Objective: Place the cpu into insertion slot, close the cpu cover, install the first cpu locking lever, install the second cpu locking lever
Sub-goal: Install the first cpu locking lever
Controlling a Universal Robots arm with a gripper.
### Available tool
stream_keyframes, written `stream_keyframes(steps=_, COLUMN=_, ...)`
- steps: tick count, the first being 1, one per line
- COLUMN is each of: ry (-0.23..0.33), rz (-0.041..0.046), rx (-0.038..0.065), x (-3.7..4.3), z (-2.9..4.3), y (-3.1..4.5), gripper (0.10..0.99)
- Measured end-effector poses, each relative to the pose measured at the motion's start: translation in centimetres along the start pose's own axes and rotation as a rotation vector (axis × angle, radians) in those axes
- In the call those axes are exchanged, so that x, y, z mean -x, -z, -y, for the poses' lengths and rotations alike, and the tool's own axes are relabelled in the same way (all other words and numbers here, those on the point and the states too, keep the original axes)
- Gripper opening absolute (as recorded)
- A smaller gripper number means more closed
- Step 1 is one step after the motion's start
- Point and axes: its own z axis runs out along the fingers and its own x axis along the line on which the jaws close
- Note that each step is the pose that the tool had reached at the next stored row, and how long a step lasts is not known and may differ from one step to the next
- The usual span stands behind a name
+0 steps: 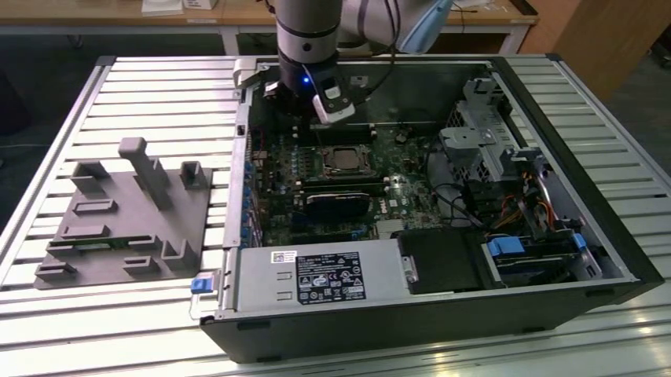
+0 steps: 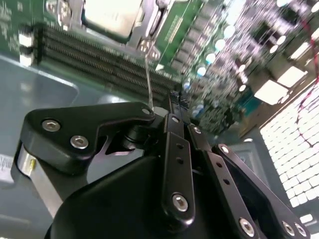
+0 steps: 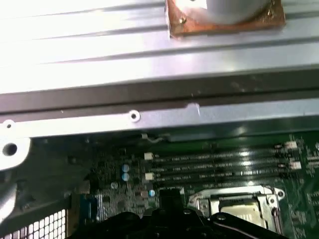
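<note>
So the cpu (image 2: 107,15) is seated and the cover (image 2: 147,22) looks down, but a lever (image 2: 148,79) sticks up unlatched right beside my tool (image 2: 174,96), which looks pinched shut, not obviously gripping anything.

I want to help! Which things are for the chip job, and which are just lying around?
For the job:
small silvery square cpu chip
thin silvery cover frame

Just lying about:
white-labelled grey power supply box
grey plastic stand
long black memory slots
</note>
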Motion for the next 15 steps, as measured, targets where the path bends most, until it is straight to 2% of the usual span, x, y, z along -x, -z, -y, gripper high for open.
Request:
stream_keyframes(steps=1, ry=0.000, rz=-0.0009, rx=0.008, x=-0.02, z=0.00, y=0.00, gripper=0.106)
stream_keyframes(steps=7, ry=0.001, rz=-0.0009, rx=0.009, x=0.08, z=-0.01, y=0.00, gripper=0.106)
stream_keyframes(steps=11, ry=0.001, rz=-0.0009, rx=0.009, x=0.87, z=-0.09, y=0.01, gripper=0.106)
stream_keyframes(steps=15, ry=0.001, rz=-0.0009, rx=0.009, x=2.00, z=-0.21, y=0.03, gripper=0.106)
